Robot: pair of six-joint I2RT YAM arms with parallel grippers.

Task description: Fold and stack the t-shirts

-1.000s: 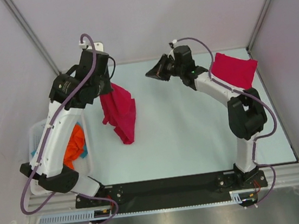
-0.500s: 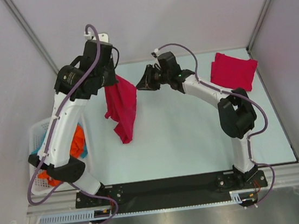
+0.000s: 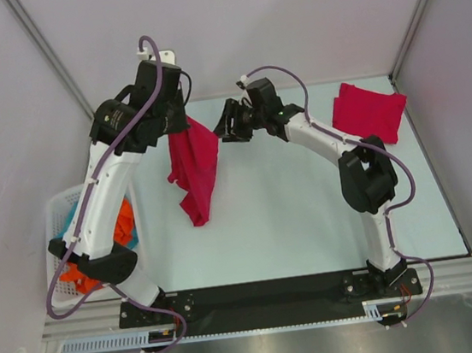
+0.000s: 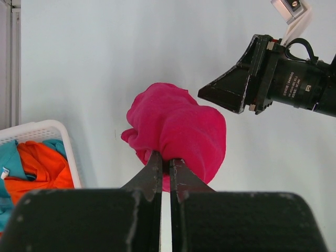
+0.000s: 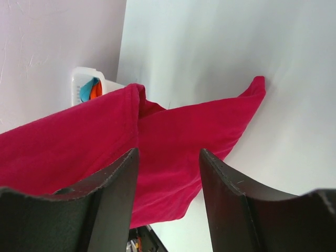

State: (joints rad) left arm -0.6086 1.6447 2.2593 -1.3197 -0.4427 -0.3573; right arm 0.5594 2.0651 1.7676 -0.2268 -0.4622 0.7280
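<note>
Top view: L gripper is clamped shut on the top edge of one red t-shirt, which hangs bunched at far-left, lower tip reaching the table. R gripper sits just beside it on the right, jaws apart, holding nothing. 2nd t-shirt lies folded in the far-right corner. White basket w/ orange cloth at left edge. L wrist: fingers pinch the fabric tight; R gripper near, upper right. R wrist: fingers spread, shirt seen btwn them; can't tell if touching.
</note>
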